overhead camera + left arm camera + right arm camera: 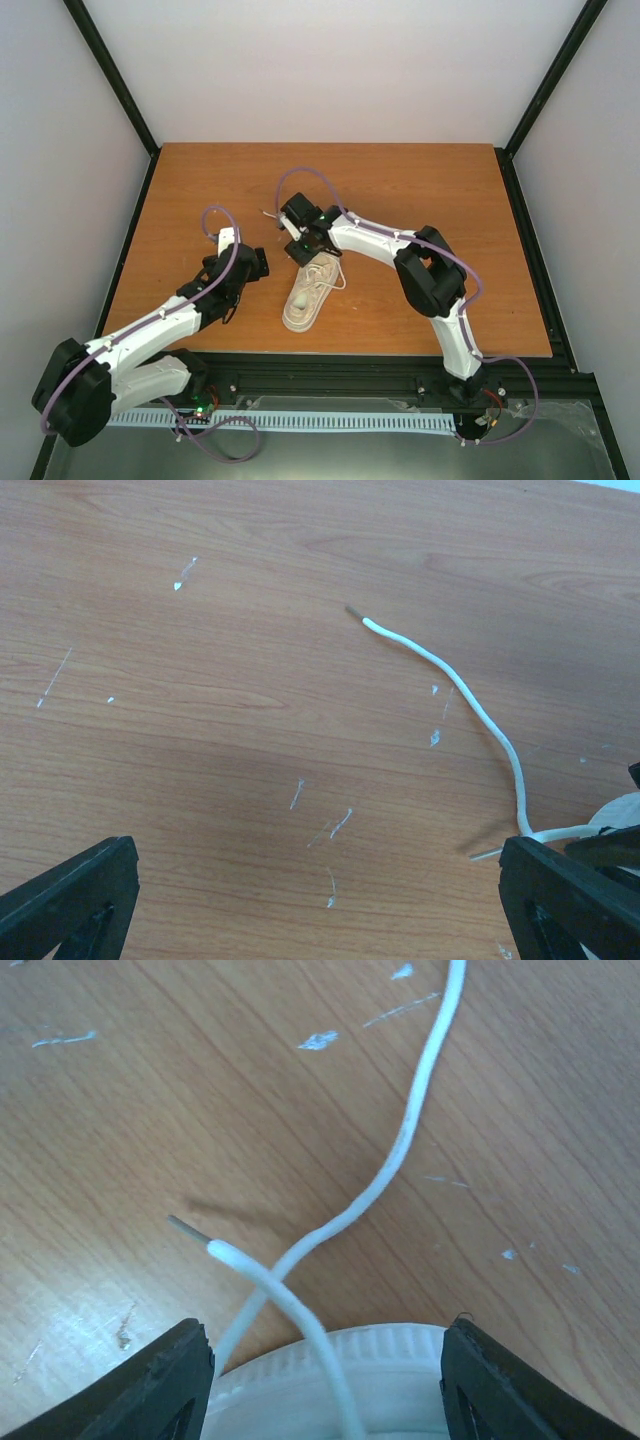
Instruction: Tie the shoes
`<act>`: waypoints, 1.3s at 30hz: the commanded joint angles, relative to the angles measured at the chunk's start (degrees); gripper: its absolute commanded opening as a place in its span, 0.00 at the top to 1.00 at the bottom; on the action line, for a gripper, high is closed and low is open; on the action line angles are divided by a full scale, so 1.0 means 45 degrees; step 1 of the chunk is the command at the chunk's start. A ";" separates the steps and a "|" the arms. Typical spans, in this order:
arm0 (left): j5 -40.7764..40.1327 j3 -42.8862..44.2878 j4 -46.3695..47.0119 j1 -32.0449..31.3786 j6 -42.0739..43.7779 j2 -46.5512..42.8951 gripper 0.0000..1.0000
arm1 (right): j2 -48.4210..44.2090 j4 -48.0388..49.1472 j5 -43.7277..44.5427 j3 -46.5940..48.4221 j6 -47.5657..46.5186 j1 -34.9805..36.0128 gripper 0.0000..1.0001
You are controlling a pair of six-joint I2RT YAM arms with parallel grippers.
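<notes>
Wood-grain table (400, 200) spreads reddish brown under both arms, marked with small white flecks (340, 822). On the left, the left gripper (258, 266) hangs well above the board a little way from the shoe. In its wrist view the black fingers (70, 895) stand wide apart at the bottom corners, with only bare wood between them.

Right of it, the cream sneaker (310, 292) lies near the middle of the table, closer to the near edge. Its heel points toward the arm bases and its toe points away. The thin white laces (270, 1275) are loose. One runs out from the toe in a long curve across the wood (450, 680) and ends in a bare tip. The other is short, and in the right wrist view it crosses the first just in front of the ribbed pale toe cap (400, 1370).

Over that toe sits the right gripper (303, 248), its fingers (150, 1385) spread wide to either side of the cap and the crossed laces, pinching neither.
</notes>
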 commanded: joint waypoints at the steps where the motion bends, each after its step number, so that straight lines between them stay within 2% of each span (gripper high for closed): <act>1: -0.0167 0.0410 0.0182 0.0069 0.0242 0.0110 0.00 | -0.0513 -0.0284 0.0578 -0.0147 -0.0312 0.0466 0.38; 6: -0.0276 0.0461 0.0118 0.0069 0.0285 0.0182 0.00 | -0.0198 -0.0303 0.1992 -0.0307 -0.0052 0.0468 0.50; 16: -0.0306 0.0476 0.0087 0.0072 0.0246 0.0226 0.00 | -0.0896 0.0607 0.3717 -0.1109 0.0861 0.0468 0.95; 20: -0.0410 0.0415 0.0087 0.0074 0.0227 0.0117 0.00 | -0.2035 0.1076 0.4469 -0.1685 0.1524 0.0468 0.97; 25: -0.0427 0.0398 0.0104 0.0069 0.0213 0.0086 0.00 | -0.4037 0.1126 0.6292 -0.3060 0.2908 0.0439 0.97; 28: -0.0300 0.0398 0.0104 0.0074 0.0208 0.0108 0.00 | -0.5417 0.0604 0.8025 -0.4256 0.4761 0.0341 0.97; 31: -0.0111 0.0398 0.0105 0.0072 0.0160 0.0058 0.00 | -0.6738 0.0164 0.8494 -0.6038 0.7056 -0.0216 0.97; 34: 0.0095 0.0332 0.0159 0.0069 0.0060 -0.0052 0.00 | -0.7782 0.0388 0.7170 -0.8147 0.8910 -0.1340 0.91; 35: 0.0108 0.0289 0.0206 0.0069 0.0038 -0.0097 0.00 | -0.7981 0.0573 0.6614 -0.8689 0.9190 -0.1760 0.83; 36: 0.0094 0.0211 0.0236 0.0069 0.0014 -0.0154 0.00 | -0.8091 0.0726 0.6218 -0.9050 0.9350 -0.2164 0.71; 38: -0.0034 0.0131 0.0240 0.0072 -0.0030 -0.0327 0.00 | -0.8158 0.0957 0.5981 -0.9179 0.9260 -0.2357 0.36; 39: -0.0092 0.0083 0.0231 0.0070 -0.0027 -0.0444 0.00 | -0.8128 0.1001 0.6017 -0.8950 0.9044 -0.2363 0.27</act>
